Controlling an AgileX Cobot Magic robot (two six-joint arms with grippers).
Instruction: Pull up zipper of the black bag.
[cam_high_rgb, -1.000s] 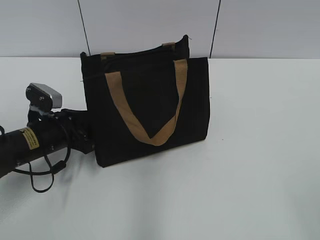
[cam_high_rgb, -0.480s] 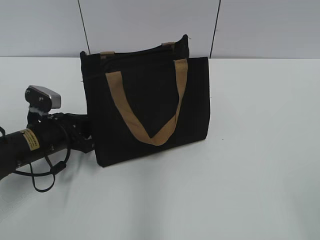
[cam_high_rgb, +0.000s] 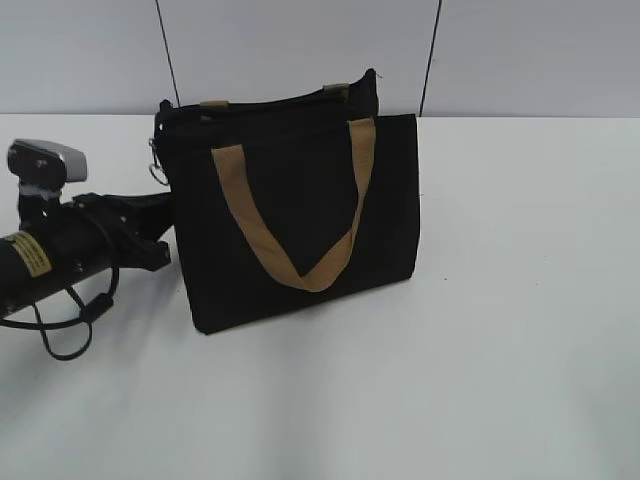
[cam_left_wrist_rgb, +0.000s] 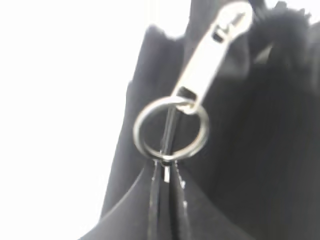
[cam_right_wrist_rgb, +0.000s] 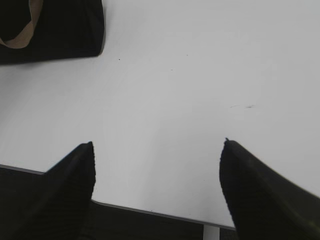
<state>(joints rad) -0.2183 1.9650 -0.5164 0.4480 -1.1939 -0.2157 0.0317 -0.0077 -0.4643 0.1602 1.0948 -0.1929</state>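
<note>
Left hand (cam_left_wrist_rgb: 165, 170) pinched shut on zipper (cam_left_wrist_rgb: 200, 85) ring at black bag (cam_high_rgb: 300, 200) corner, right hand (cam_right_wrist_rgb: 157, 150) spread wide, holding nothing

The right claw (cam_right_wrist_rgb: 157, 150) hangs with its two dark fingers (cam_right_wrist_rgb: 70, 185) spread wide over the bare white surface (cam_right_wrist_rgb: 190, 75). The black bag (cam_right_wrist_rgb: 55, 30) lies far left, its tan handle (cam_right_wrist_rgb: 22, 32) showing.

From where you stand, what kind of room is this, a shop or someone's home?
Neither, most likely: it looks like a lab or test bench. A plain white table, bare grey wall panels behind it, and a lone black bag set out beside a robot arm.
</note>
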